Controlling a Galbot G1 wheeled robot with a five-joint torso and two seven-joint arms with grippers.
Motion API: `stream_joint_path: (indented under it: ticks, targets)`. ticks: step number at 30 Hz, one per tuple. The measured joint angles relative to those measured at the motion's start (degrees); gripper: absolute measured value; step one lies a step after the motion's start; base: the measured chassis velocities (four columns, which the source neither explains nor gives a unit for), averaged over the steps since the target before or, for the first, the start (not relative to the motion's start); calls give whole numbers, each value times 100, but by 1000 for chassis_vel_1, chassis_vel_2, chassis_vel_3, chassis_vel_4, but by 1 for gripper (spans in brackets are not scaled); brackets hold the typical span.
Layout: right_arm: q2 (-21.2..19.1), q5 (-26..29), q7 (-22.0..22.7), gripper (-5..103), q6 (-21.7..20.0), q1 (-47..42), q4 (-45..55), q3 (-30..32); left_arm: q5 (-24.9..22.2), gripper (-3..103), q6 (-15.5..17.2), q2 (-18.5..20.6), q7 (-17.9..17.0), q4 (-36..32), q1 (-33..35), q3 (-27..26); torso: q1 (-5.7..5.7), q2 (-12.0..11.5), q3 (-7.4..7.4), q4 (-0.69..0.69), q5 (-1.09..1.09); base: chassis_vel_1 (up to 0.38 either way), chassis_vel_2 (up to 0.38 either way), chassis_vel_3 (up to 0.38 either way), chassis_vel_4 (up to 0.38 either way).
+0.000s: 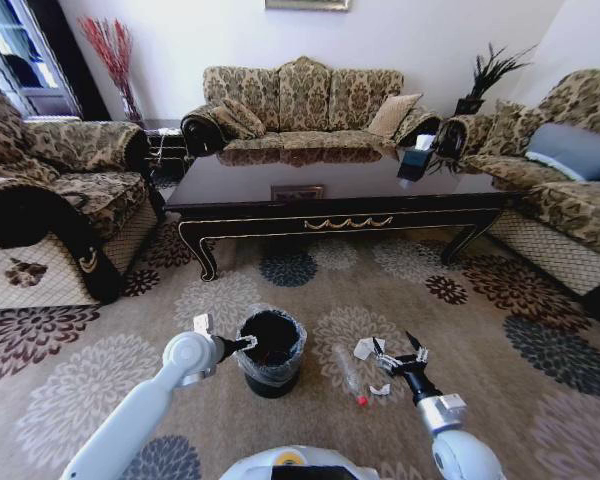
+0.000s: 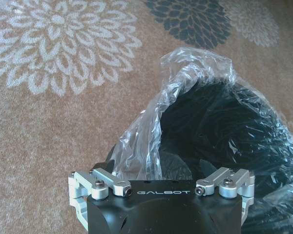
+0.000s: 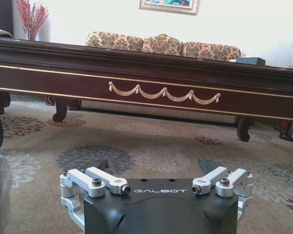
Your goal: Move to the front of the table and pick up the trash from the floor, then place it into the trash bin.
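1 trash bin point(image 1: 271, 352) stands on the floor point(image 1: 310, 295) in front of the table point(image 1: 340, 195). The left gripper point(image 1: 248, 343) is at the bin's left rim, jaws open. Right of the bin lie 2 white paper scraps point(image 1: 364, 348) and 1 clear bottle with a red cap point(image 1: 361, 400). The right gripper point(image 1: 400, 352), jaws spread wide and empty, hovers beside the scraps.
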Motion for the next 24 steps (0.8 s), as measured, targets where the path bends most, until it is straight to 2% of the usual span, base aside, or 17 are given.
stream_joint_path:
  ticks: [2, 4, 5, 7, 10, 14, 16, 20, 22, 24]
  targets:
    - [1, 0, 0, 100, 0, 1, 0, -2, 23, 99, -1, -18, 1, 30, -20, 13, 0, 0, 0, 0, 0, 0, 0, 0, 0]
    - [4, -1, 2, 100, 0, 1, 0, -7, 62, 90, -1, -44, 5, 75, -55, 31, 0, 0, 0, 0, 0, 0, 0, 0, 0]
    - [4, -1, 2, 100, 0, 1, 0, -7, 62, 90, -1, -44, 5, 75, -55, 31, 0, 0, 0, 0, 0, 0, 0, 0, 0]
    - [4, -2, 3, 100, 0, 0, -3, -9, 69, 80, -2, -51, 9, 97, -65, 34, 0, 0, 0, 0, 0, 0, 0, 0, 0]
    - [-1, -2, 5, 100, 0, 3, -8, -10, 69, 74, -2, -51, 17, 108, -61, 35, 0, 0, 0, 0, 0, 0, 0, 0, 0]
    - [-8, 1, 9, 100, 0, 10, -9, -13, 79, 52, -3, -49, 25, 118, -17, 38, 0, 0, -1, 1, 1, 0, 0, 0, 0]
    - [-7, 1, 10, 100, 0, 10, -8, -13, 80, 52, -3, -50, 25, 124, -16, 38, 0, 0, -1, 1, 1, 0, 0, 0, 0]
    - [3, 16, 11, 100, 0, 2, -6, -10, 133, 30, -7, -92, 24, 267, -17, 57, 0, 0, 0, 1, 1, 0, 0, 0, 0]
    - [3, 16, 12, 100, 0, 2, -6, -8, 136, 30, -10, -97, 24, 275, -17, 57, 0, 0, 0, 1, 1, 0, 0, 0, 0]
    - [3, 19, 12, 100, 3, -8, -4, 1, 162, 20, -19, -113, 28, 298, -2, 44, 0, 0, -1, 0, 1, 0, 0, 0, 0]
